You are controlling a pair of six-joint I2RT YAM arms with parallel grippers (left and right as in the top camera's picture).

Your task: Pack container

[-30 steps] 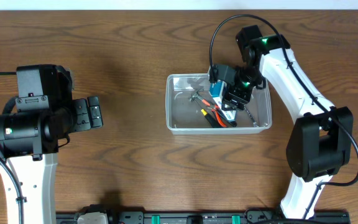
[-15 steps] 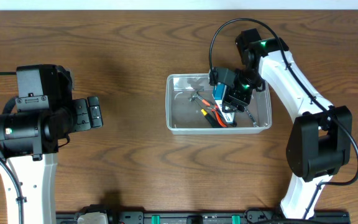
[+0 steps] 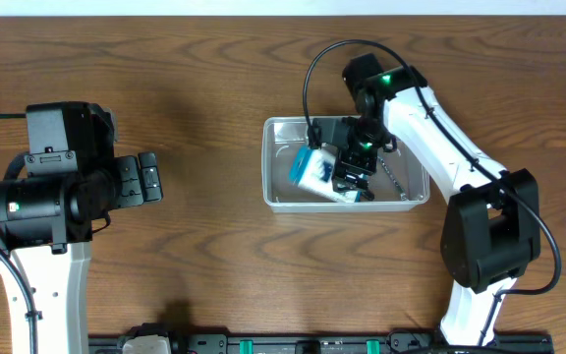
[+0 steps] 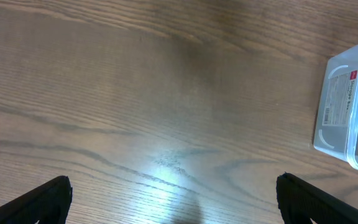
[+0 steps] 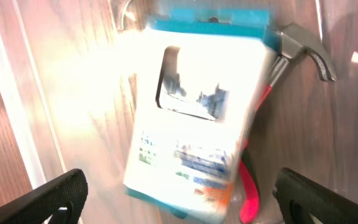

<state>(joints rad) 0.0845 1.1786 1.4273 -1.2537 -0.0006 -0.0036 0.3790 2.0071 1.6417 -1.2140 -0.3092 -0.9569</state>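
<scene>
The container (image 3: 271,197), a clear plastic tub, sits mid-table and shows at the right edge of the left wrist view (image 4: 344,106). Inside it a blue-and-white box (image 3: 312,169) lies tilted toward the left end, blurred in the right wrist view (image 5: 197,118). Under the box are a hammer (image 5: 303,43) and a red-handled tool (image 5: 250,190). My right gripper (image 3: 347,177) hovers over the tub; its jaws (image 5: 179,186) stand wide open, both fingers clear of the box. My left gripper (image 3: 150,177) stays far left, open (image 4: 182,205) over bare wood.
The right arm's black cable (image 3: 312,74) loops above the tub's far side. A thin metal tool (image 3: 393,179) lies in the tub's right half. A black rail (image 3: 312,344) runs along the table's front edge.
The right gripper has swung left across the tub and its jaws have spread wide. The blue-and-white box has left the jaws and now lies in the tub's left half. The left arm is still.
</scene>
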